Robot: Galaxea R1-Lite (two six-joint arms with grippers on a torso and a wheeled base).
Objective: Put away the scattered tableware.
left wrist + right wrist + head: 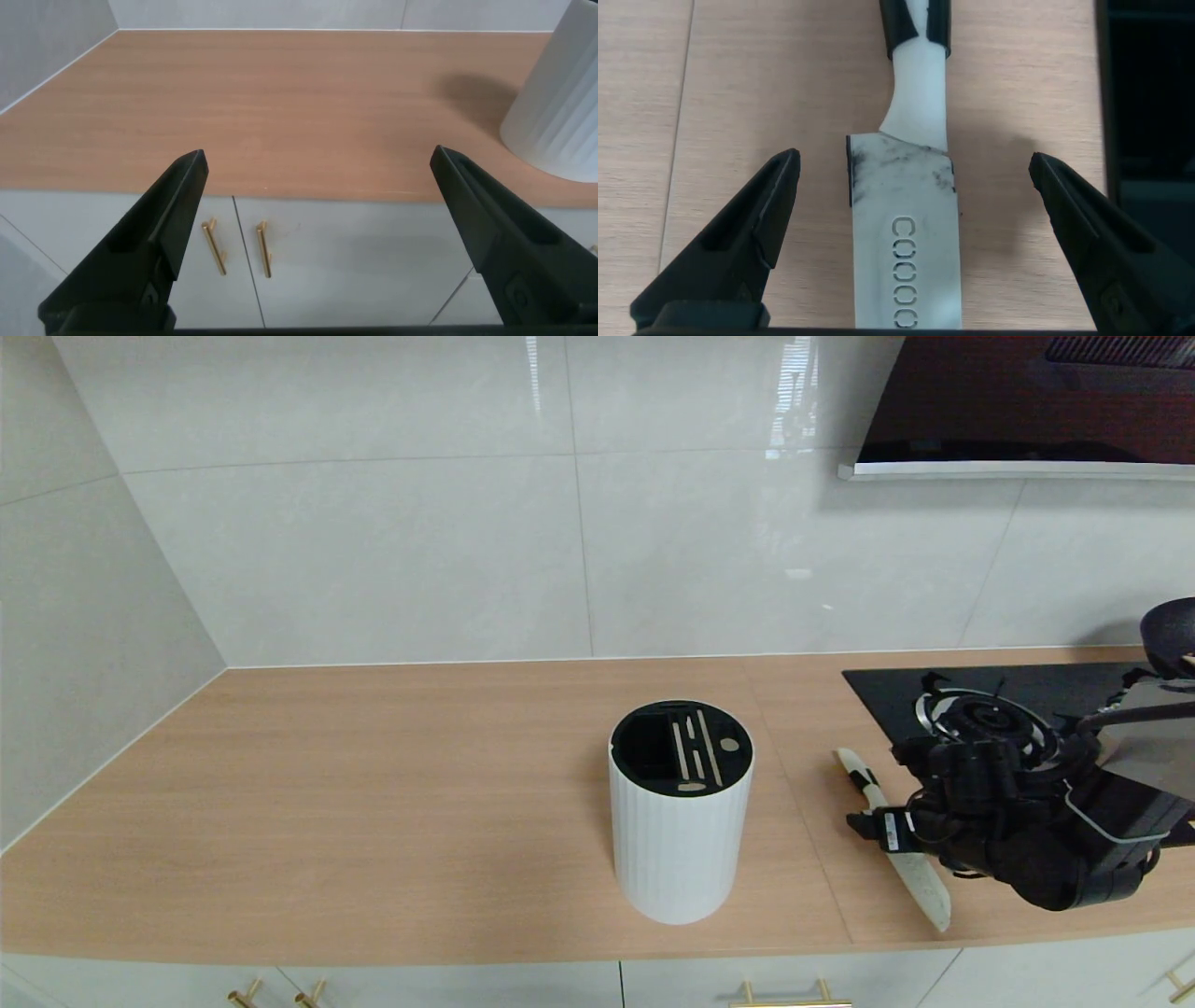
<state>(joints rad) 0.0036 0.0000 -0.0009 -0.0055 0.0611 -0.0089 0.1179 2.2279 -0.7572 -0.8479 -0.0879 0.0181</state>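
Observation:
A white-bladed knife point(924, 896) with a black-and-white handle lies flat on the wooden counter point(373, 784), right of a white ribbed cylindrical holder point(681, 821) whose black top has several slots. My right gripper point(887, 789) hovers over the knife, open. In the right wrist view the knife point(906, 233) lies between the spread fingers of the gripper point(912, 168), around where blade meets handle, and they do not touch it. My left gripper point(318, 161) is open and holds nothing, low by the counter's front edge, with the holder point(561, 103) off to one side.
A black glass hob point(1027, 686) with a burner point(980, 719) lies just right of the knife, and a dark pan point(1172, 635) stands at the far right. A range hood point(1027, 401) hangs above. Tiled walls close the back and left. Cabinet handles point(215, 247) show below the front edge.

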